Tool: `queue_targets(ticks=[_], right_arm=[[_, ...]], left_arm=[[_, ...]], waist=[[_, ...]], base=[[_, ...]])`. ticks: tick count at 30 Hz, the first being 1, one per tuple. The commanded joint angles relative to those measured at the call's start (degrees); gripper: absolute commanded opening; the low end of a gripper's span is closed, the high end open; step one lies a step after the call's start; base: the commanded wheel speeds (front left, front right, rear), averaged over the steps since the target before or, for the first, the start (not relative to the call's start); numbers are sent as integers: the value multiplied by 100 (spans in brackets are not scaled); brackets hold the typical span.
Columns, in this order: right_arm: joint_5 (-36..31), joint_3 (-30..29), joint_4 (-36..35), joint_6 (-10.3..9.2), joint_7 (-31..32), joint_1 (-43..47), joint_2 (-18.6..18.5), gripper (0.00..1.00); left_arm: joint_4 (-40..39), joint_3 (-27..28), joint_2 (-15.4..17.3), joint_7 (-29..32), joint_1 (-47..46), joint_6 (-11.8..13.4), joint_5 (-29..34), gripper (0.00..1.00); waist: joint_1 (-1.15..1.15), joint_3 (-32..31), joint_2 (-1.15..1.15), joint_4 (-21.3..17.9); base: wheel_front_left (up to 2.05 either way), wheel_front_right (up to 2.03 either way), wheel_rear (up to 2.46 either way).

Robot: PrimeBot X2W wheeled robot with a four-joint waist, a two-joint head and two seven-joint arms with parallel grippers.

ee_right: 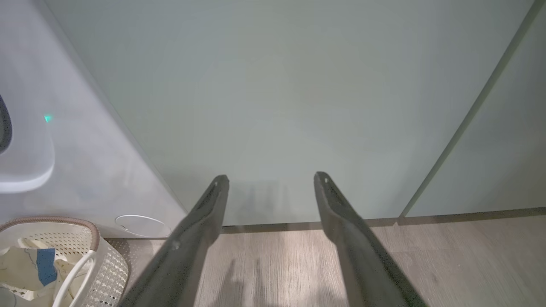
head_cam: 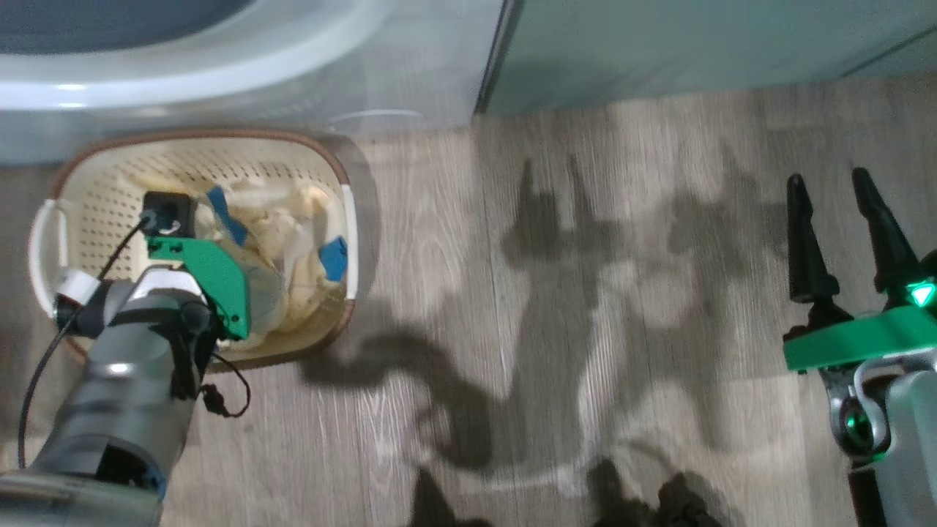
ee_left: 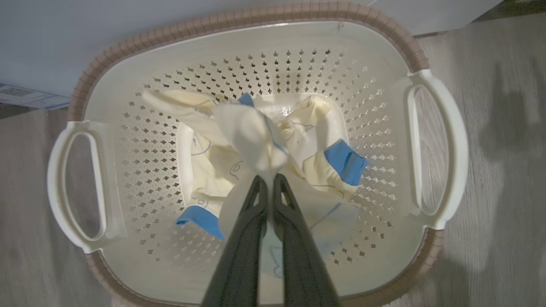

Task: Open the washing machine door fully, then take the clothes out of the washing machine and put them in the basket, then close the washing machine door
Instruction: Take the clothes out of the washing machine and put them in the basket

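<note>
Left gripper (ee_left: 268, 177) clamped on cream clothes (ee_left: 251, 132), low inside basket (ee_left: 256, 19), near washing machine (head_cam: 410, 73). Right gripper (head_cam: 827, 177) spread wide, empty, far right. Risk: fabric snags on release, lifting arm drags it out over rim.

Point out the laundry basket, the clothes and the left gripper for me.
basket (ee_left: 273, 12), left wrist view, on its brown rim at the top.
clothes (ee_left: 345, 162), left wrist view, on a blue cuff.
left gripper (ee_left: 269, 179), left wrist view, between its fingertips.
</note>
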Motion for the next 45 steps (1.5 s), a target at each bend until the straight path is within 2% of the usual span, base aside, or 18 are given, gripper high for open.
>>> queue_targets(ticks=[1,9,17,18,19,20,21,25,30,36,45], right_arm=[[-33,53,-210,25,-54,-98,-65,100],[-58,46,-293,25,-54,-262,-44,100],[-68,91,-367,25,-54,-339,-20,100],[-69,97,-373,25,-54,-335,-17,100],[-73,99,-370,25,-54,-328,-15,100],[-77,98,-361,25,-54,-320,-14,100],[-80,98,-346,25,-54,-311,-14,100],[-83,94,-300,25,-54,-254,-10,100],[-33,101,-211,25,-54,-140,-9,100],[-3,120,-90,25,-54,132,-11,100],[18,103,63,25,-54,523,-31,100]], left_arm=[[-54,98,309,9,-82,11,-26,0],[-47,103,428,-74,-279,56,-111,0],[-44,118,423,-157,-317,58,-218,0],[-44,114,414,-174,-307,49,-230,18],[-44,130,400,-210,-295,29,-263,31],[-44,139,387,-252,-281,15,-288,62],[-43,143,379,-291,-260,6,-307,100],[-43,204,347,-538,-199,-98,-431,100],[-43,490,342,-929,-58,-375,-814,100],[-279,553,356,-1131,303,-569,-969,100],[-2042,801,351,-1144,1407,-654,-1378,100]], waist=[[-1,248,0,-83],[-1,677,0,-113],[-1,733,0,-101],[-1,710,0,-99],[-1,682,0,-95],[-1,646,0,-90],[-1,600,0,-87],[-1,356,0,-56],[-1,-84,0,-25],[-1,-741,0,51],[-1,-1573,0,132]], base=[[0,0,0],[0,0,0],[0,0,0],[0,0,0],[0,0,0],[0,0,0],[0,0,0],[0,0,0],[0,0,0],[0,0,0],[0,0,0]])
